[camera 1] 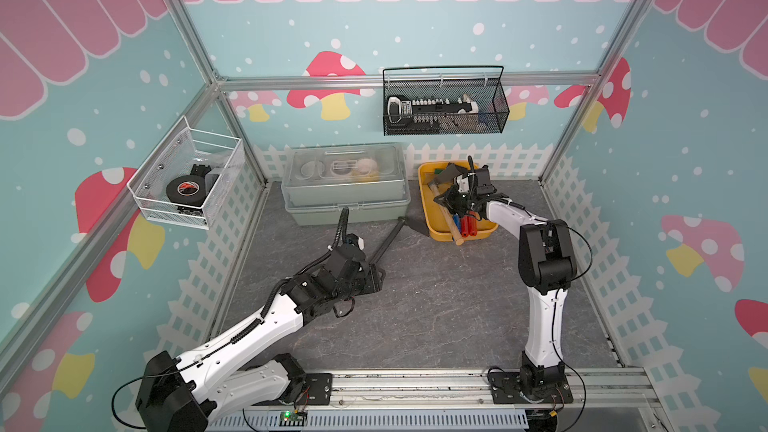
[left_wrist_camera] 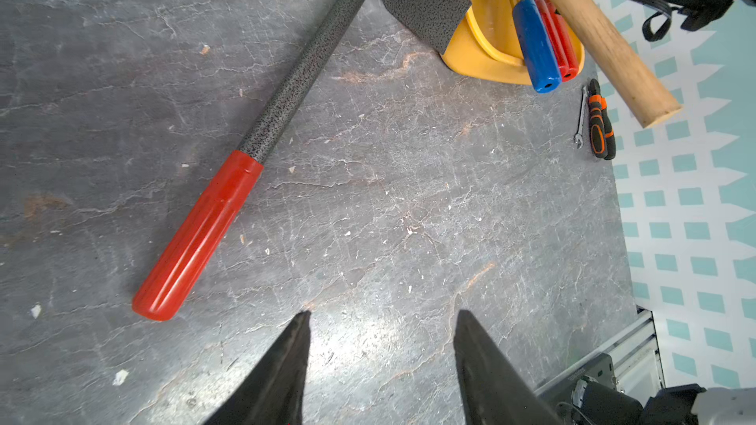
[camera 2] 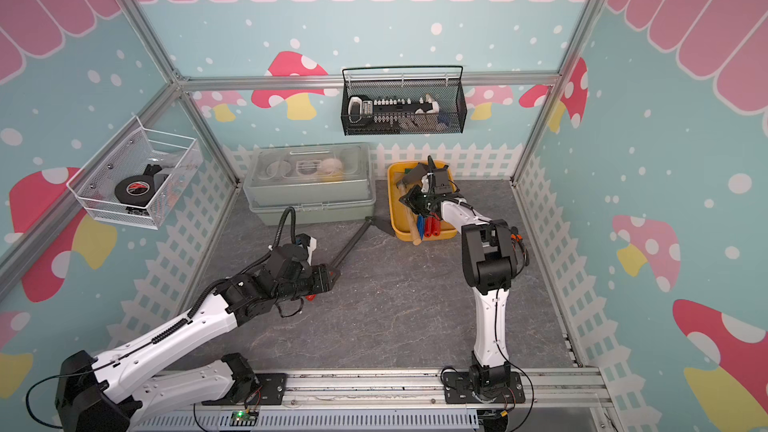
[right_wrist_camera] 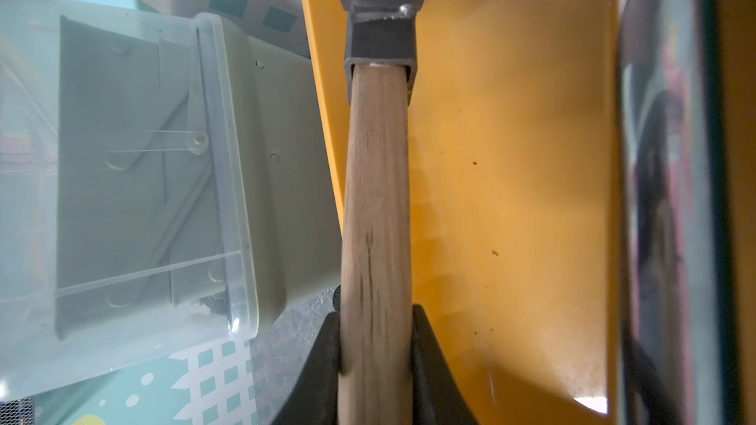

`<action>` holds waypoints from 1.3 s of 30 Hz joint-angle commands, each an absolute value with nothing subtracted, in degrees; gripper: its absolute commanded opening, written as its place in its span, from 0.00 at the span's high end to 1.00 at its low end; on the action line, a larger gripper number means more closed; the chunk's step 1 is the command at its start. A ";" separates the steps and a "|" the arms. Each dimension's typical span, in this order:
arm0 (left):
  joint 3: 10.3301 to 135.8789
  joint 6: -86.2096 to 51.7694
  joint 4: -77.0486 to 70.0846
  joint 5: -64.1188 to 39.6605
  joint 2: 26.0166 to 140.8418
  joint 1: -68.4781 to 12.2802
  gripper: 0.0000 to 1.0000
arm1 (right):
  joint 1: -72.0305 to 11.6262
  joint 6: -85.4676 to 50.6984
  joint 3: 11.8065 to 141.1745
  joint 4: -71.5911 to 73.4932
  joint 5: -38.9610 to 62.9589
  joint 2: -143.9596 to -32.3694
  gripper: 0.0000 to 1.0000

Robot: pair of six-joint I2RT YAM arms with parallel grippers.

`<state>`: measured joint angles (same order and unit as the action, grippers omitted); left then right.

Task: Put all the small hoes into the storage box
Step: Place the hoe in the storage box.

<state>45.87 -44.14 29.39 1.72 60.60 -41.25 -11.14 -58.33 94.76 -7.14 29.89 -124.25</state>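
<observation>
The small hoe (right_wrist_camera: pixel 376 181) has a pale wooden handle and a grey metal blade. My right gripper (right_wrist_camera: pixel 376 320) is shut on that handle, over the yellow storage box (right_wrist_camera: pixel 511 157). In both top views the blade points at the box's far end, and the handle's end (camera 1: pixel 454 230) juts past the near rim (camera 1: pixel 432 224). Whether the hoe rests on the box floor I cannot tell. My left gripper (left_wrist_camera: pixel 382 314) is open and holds nothing, low over the grey table beside the red grip of a dark metal tool (left_wrist_camera: pixel 245 181).
The dark tool's blade (left_wrist_camera: pixel 421 2) leans on the storage box's corner (left_wrist_camera: pixel 470 55). Blue and red screwdrivers (left_wrist_camera: pixel 536 47) lie in the box. A small wrench and pliers (left_wrist_camera: pixel 599 120) lie by the fence wall. A grey-green case (camera 1: pixel 345 197) stands left of the box. Mesh baskets (camera 1: pixel 444 105) hang on the walls.
</observation>
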 commanded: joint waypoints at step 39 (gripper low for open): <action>44.87 -42.54 32.07 3.91 58.69 -40.58 0.44 | -12.31 -54.03 120.85 -21.13 29.75 -139.74 0.66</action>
<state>44.91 -43.44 31.09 2.46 59.40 -40.99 -12.08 -56.18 117.56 -19.18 29.61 -138.72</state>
